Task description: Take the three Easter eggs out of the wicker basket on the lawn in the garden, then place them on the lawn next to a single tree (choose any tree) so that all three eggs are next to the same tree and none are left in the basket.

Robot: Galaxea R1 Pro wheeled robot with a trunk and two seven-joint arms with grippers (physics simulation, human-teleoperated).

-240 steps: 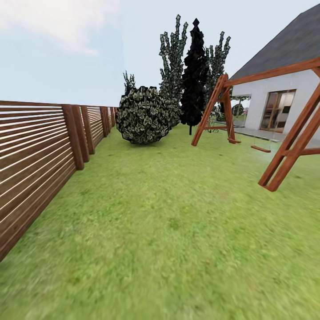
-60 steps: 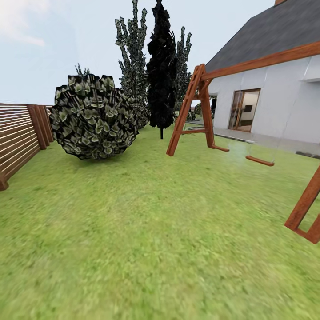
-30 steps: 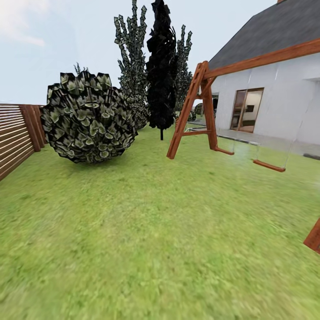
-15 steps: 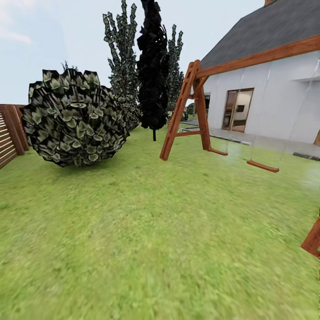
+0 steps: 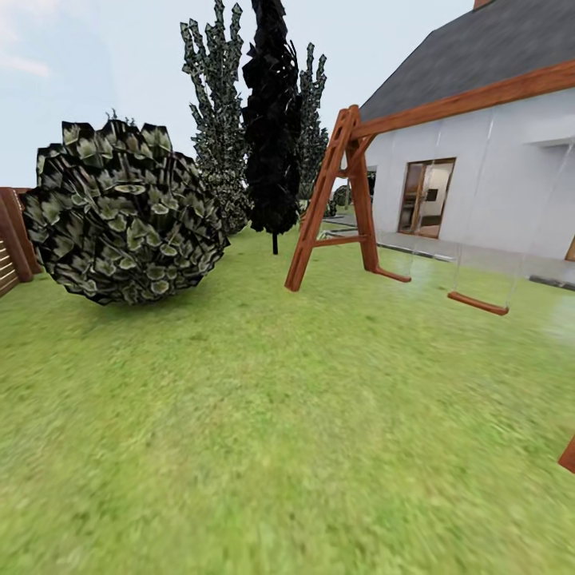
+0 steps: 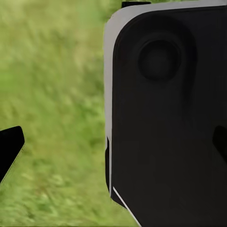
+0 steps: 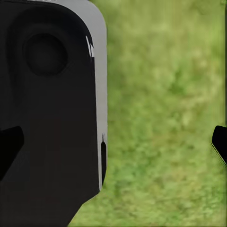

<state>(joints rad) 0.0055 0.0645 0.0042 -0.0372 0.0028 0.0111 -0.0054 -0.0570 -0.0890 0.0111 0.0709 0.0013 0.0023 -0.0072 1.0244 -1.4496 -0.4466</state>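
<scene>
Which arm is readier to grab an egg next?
Neither yet. Both tools, left and right, hang open over grass, equally placed, with nothing between their fingers.

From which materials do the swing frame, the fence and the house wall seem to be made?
The swing frame looks like reddish-brown stained wood, judging by its straight square beams. The fence looks like similar brown wood, with horizontal slats between thick posts. The house wall looks like smooth white plaster or painted render; which one, the render leaves open.
</scene>
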